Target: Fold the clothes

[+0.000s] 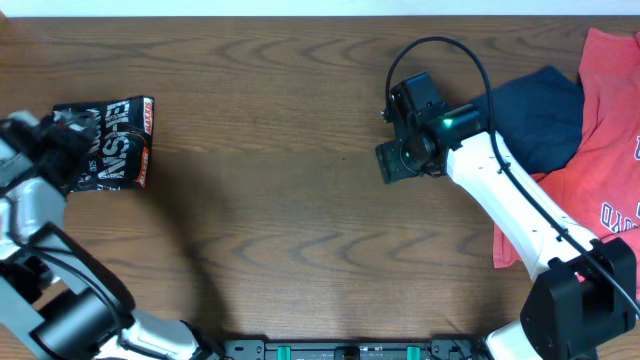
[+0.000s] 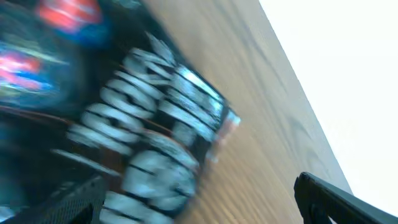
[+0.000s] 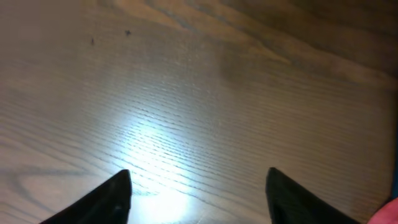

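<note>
Two pairs of fingers, both spread apart and empty. The folded black jersey point(image 1: 108, 145) lies on the table point(image 1: 280, 220) just ahead of my left fingers point(image 2: 339, 202), not gripped. I judge it a finished bundle set aside. My right fingers point(image 3: 109, 199) hover well apart from it, keeping clear.

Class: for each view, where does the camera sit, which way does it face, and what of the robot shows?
Overhead: above the table, facing down; left arm, right arm, black jersey at left.
Left wrist: on the left arm, looking down at the jersey; open left gripper fingertips.
Right wrist: facing bare table; open right gripper fingertips.
Shared: overhead and left wrist both show the jersey.
</note>
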